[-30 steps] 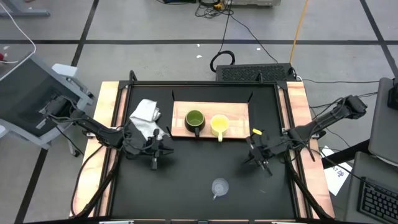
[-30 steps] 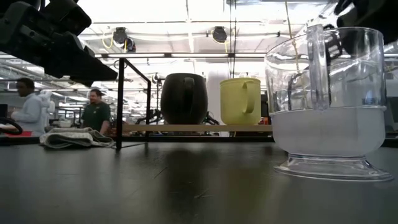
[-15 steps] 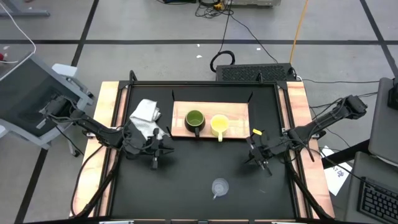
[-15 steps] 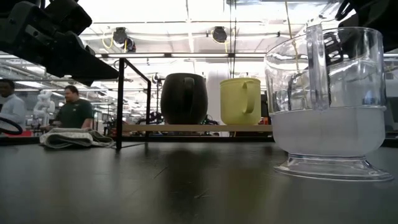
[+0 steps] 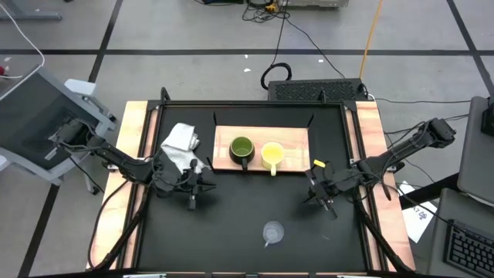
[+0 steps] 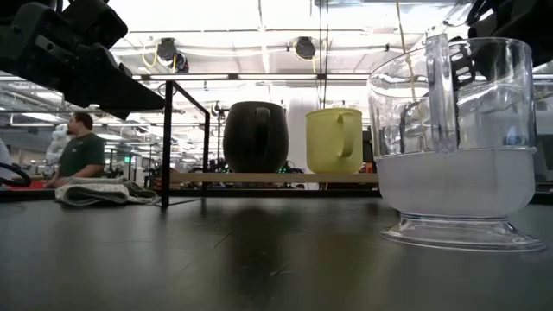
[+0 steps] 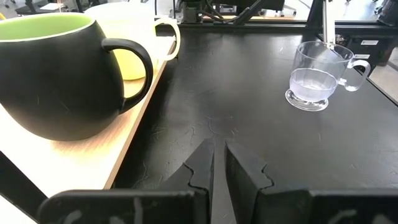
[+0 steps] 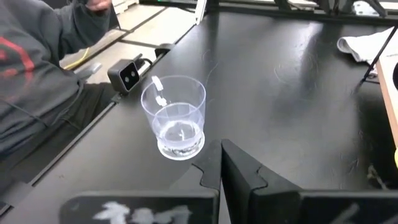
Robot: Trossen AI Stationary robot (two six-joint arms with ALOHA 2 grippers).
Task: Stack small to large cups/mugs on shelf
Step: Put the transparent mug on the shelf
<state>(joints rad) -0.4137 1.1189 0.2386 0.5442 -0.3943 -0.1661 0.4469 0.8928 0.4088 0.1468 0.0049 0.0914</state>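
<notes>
A dark green mug (image 5: 241, 149) and a yellow mug (image 5: 272, 155) stand upright side by side on the light-wood shelf (image 5: 297, 139) at the table's far middle. The small clear glass cup (image 5: 272, 231) stands upright on the black tabletop near the front edge, and it shows large in the low view (image 6: 454, 147). My left gripper (image 5: 207, 185) hovers left of the shelf, pointing toward the table's right, fingers shut (image 7: 219, 171) with nothing between them. My right gripper (image 5: 309, 193) hovers right of centre, pointing left, shut (image 8: 221, 165) and empty, the glass cup (image 8: 173, 118) ahead of it.
A white cloth (image 5: 181, 143) lies on the table left of the shelf. Thin black brackets (image 6: 166, 142) stand at the shelf's corners. A small camera (image 8: 127, 76) sits at the table's near edge, with a person's grey sleeve (image 8: 31, 81) beside it. A person (image 6: 82, 155) stands beyond the table.
Both arms and all three cups have kept still. In the room beyond the table, people have moved across the low view's left side.
</notes>
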